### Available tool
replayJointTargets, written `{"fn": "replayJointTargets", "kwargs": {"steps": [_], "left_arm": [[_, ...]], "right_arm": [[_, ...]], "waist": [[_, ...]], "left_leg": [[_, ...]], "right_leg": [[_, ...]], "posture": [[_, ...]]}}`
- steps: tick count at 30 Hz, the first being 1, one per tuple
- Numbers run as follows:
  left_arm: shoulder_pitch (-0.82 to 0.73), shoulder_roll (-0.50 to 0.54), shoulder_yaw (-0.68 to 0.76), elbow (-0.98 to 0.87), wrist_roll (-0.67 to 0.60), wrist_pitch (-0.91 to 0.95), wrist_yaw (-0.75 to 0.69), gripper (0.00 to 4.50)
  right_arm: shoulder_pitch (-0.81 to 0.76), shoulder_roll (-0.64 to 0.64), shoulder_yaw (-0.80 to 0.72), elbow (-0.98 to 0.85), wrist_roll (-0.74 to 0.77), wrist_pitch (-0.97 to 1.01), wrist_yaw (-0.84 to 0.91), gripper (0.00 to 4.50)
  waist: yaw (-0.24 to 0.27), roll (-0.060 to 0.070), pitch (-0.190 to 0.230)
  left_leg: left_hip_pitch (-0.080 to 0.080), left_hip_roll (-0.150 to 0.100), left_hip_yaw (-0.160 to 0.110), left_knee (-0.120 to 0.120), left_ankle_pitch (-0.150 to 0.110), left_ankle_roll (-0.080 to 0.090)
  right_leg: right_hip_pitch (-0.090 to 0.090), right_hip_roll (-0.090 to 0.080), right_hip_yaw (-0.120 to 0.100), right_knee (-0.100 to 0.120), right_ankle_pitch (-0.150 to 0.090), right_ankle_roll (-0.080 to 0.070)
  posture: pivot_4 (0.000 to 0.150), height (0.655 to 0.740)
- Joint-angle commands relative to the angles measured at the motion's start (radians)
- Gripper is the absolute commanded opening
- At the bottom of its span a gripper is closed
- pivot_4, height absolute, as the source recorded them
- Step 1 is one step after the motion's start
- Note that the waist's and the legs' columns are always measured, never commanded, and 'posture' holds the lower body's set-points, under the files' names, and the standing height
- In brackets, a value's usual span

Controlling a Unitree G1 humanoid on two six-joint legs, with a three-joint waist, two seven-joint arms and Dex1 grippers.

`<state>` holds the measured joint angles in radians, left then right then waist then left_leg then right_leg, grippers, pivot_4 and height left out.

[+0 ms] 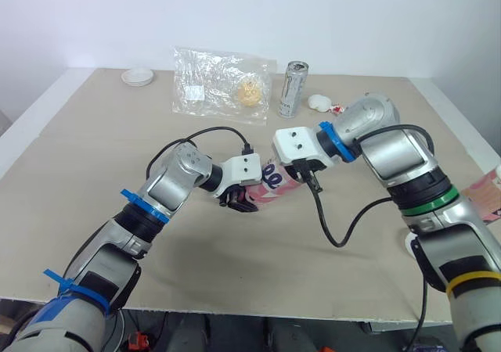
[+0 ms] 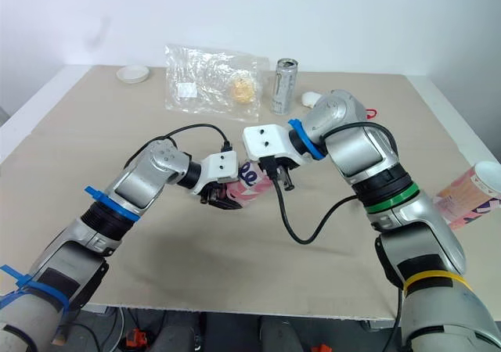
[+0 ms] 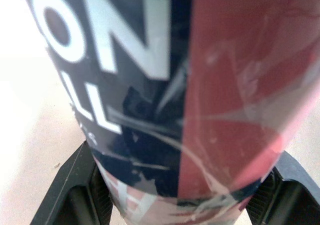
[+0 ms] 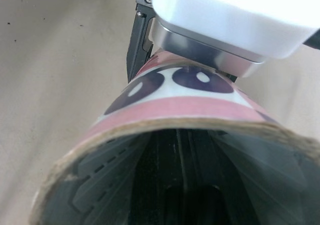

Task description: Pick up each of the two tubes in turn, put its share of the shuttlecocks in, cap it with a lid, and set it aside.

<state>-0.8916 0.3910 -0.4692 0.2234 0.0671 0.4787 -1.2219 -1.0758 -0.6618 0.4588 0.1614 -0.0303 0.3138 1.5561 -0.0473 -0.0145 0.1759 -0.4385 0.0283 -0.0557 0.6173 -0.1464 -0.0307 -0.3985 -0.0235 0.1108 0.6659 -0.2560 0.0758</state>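
light: bright, even | shadows: faint on table | glare: tube film

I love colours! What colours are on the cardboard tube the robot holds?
The cardboard tube is pinkish red and navy with white letters; left wrist view.

Drink can beside plastic bag

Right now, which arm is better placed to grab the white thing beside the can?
Probably the right. The left gripper is clamped on the pink tube, steadying it, while the right gripper sits at the tube's mouth, nearer the white object by the can.
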Motion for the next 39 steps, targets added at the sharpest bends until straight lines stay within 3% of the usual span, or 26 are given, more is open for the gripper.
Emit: {"fn": "replayJointTargets", "kwargs": {"steps": [1, 23, 30, 39], "left_arm": [[-0.003, -0.018, -0.005, -0.027, -0.012, -0.019, 0.002, 2.88], [0.006, -0.013, -0.003, -0.005, -0.008, -0.035, 0.002, 2.88], [0.0, -0.014, -0.002, 0.006, -0.009, -0.041, -0.001, 2.88], [0.0, -0.024, -0.002, -0.005, -0.013, -0.034, 0.002, 2.88]], "right_arm": [[-0.015, -0.013, -0.033, -0.025, 0.044, 0.046, 0.042, 0.08], [0.005, -0.131, -0.157, -0.155, 0.214, 0.225, 0.006, 0.08], [0.051, -0.099, -0.077, -0.153, 0.157, 0.166, -0.026, 0.08], [0.005, -0.003, -0.002, 0.001, 0.049, 0.019, -0.034, 0.08]], "waist": [[0.0, 0.0, 0.0], [0.002, 0.0, 0.003], [0.001, 0.001, 0.003], [-0.001, 0.001, 0.003]], "left_leg": [[0.0, 0.0, 0.0, 0.0, 0.0, 0.0], [-0.005, -0.001, -0.001, -0.002, 0.0, 0.0], [-0.005, -0.001, 0.0, -0.001, 0.0, 0.0], [-0.004, 0.0, 0.0, -0.001, 0.0, 0.0]], "right_leg": [[0.0, 0.0, 0.0, 0.0, 0.0, 0.0], [-0.005, -0.001, 0.0, 0.0, -0.001, 0.003], [-0.005, -0.001, 0.0, 0.0, -0.001, 0.003], [-0.005, 0.0, 0.0, 0.0, -0.001, 0.002]], "posture": [[0.15, 0.74], [0.15, 0.74], [0.15, 0.74], [0.15, 0.74]]}}
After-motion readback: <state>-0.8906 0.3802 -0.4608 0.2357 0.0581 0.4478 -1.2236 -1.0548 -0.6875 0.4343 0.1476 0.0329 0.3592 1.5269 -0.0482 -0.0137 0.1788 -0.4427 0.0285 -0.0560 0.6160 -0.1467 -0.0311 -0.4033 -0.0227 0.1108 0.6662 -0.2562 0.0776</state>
